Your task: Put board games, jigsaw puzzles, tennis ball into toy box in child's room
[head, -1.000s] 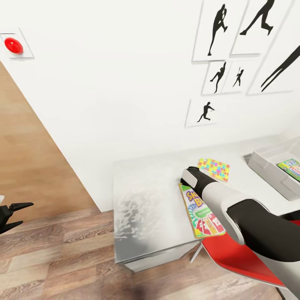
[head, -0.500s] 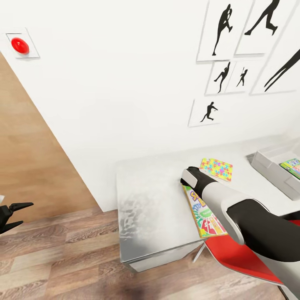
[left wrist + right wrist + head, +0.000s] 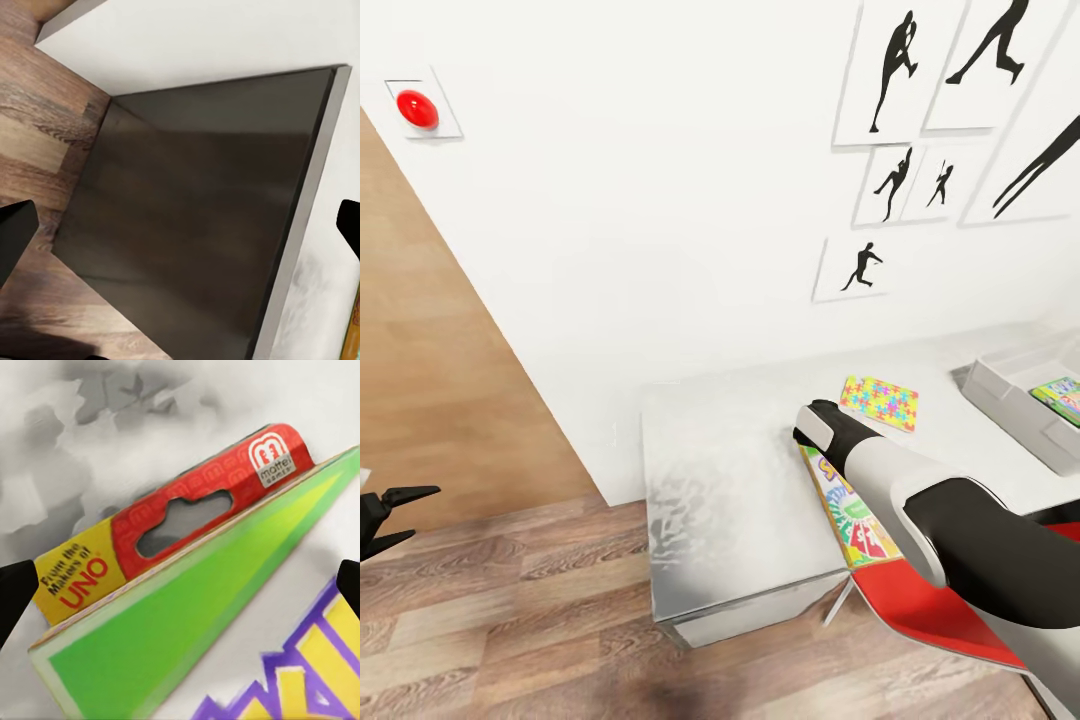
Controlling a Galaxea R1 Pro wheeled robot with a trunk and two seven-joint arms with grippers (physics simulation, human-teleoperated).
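Note:
A green, yellow and red board game (image 3: 855, 520) lies flat at the white table's (image 3: 730, 470) front edge, partly hidden under my right arm. Its red and yellow hang tab (image 3: 187, 521) reads "UNO". My right gripper (image 3: 180, 585) hovers just above that end, open, with the dark fingertips (image 3: 15, 589) wide apart. A colourful jigsaw puzzle (image 3: 878, 403) lies further back on the table. At the right edge stands the grey toy box (image 3: 1015, 405), holding a green game (image 3: 1062, 394). My left gripper (image 3: 422, 512) hangs open over the floor, far to the left.
A red chair (image 3: 945, 615) stands below my right arm at the table's front. The wall behind carries framed silhouettes (image 3: 890, 70) and a red button (image 3: 417, 108). Brown wood panelling (image 3: 440, 400) and wood flooring (image 3: 510, 620) lie left of the table.
The whole picture has shifted a little to the right, so the camera has moved. Both arms hold the same pose; the right gripper now covers the board game's far end.

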